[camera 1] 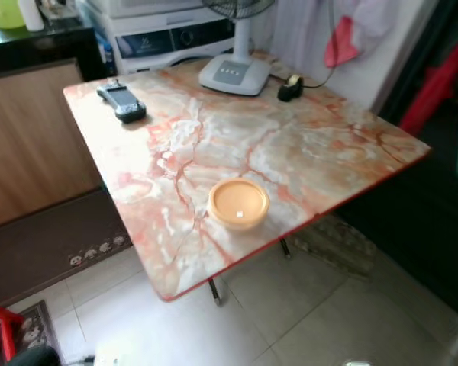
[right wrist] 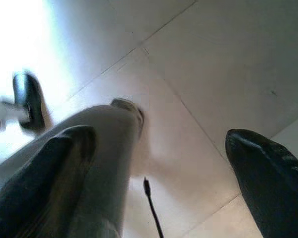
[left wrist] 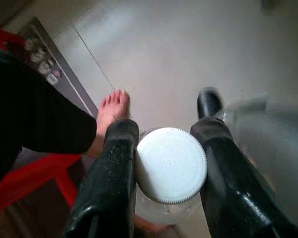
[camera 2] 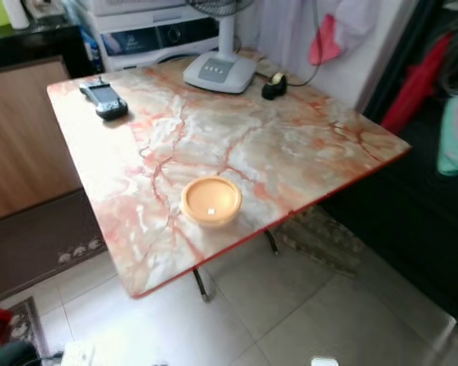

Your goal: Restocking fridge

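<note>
Holding a clear jar by its white screw lid: the left gripper hangs low over the tiled floor, fingers closed on either side of the lid. A person's bare foot is near.

The right gripper is open and empty, also down over the floor.

On the marble table sits a round orange container near the front edge, with a fan base and a handheld device at the far side.

Judgement: the jar is rigid and its ribbed lid rim gives purchase, but its smooth body could swing or slip. Contents and weight cannot be told. Hold looks centred. Orange container looks light, stiff; best taken across its rim.
</note>
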Tool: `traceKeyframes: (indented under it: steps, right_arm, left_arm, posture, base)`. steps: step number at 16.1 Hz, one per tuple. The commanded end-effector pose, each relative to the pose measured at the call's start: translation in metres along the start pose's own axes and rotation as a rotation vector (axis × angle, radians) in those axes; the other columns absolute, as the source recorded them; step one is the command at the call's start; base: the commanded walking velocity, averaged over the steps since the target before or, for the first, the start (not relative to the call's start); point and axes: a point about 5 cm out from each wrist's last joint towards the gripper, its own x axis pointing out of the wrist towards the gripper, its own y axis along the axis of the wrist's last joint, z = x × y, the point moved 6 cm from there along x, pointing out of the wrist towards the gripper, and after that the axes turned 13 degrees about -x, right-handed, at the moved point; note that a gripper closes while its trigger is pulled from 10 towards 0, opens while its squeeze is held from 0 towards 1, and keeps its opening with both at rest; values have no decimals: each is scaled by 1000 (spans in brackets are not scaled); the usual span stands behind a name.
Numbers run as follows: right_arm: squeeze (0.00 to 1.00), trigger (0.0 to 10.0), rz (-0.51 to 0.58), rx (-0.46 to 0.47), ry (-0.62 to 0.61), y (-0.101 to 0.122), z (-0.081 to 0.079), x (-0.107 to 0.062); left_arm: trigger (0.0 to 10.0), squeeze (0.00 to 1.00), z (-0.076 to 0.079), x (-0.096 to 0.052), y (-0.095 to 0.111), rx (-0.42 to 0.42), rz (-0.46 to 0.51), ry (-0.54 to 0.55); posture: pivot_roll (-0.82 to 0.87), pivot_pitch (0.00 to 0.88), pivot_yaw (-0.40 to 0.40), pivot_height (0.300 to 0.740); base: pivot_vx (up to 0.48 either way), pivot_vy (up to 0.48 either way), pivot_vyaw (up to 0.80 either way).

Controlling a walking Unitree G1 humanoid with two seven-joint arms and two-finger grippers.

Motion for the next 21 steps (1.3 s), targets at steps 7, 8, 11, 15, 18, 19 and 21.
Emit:
traceKeyframes:
  steps: [7, 8, 11, 15, 18, 19, 21]
  right_arm:
    - [0, 10000, -23, 8, -9, -8, 1, -1]
    - [0, 10000, -24, 14, -12, -8, 1, -1]
    - [0, 10000, -27, 21, -15, -8, 2, -1]
    - [0, 10000, -36, 10, -10, -7, 2, -1]
    - [0, 10000, -32, 14, -8, -6, 1, 0]
    - [0, 10000, -31, 16, -8, -5, 1, 0]
    - [0, 10000, -32, 17, -7, -5, 1, 0]
  left_arm:
    - [10000, 0, -2, -9, -31, 14, -71, -2]
    - [10000, 0, -3, -9, -32, 26, -71, -5]
    - [10000, 0, -2, -9, -31, 39, -71, -10]
    - [10000, 0, -3, -10, -36, 30, -87, -17]
    - [10000, 0, -4, -12, -41, 35, -101, -23]
    - [10000, 0, -3, -12, -41, 29, -102, -28]
    - [10000, 0, -3, -12, -40, 39, -102, -31]
  posture:
    - [87, 15, -39, 740]
    - [85, 12, -37, 740]
    - [83, 34, -35, 740]
    - [88, 70, -36, 740]
    - [87, 82, -34, 740]
    - [85, 84, -33, 740]
    - [84, 88, -32, 740]
  base:
    - [-320, 0, 0]
    - [0, 0, 0]
    - [0, 0, 0]
    - [0, 0, -800]
    - [0, 0, -800]
    - [0, 0, -800]
    - [0, 0, -800]
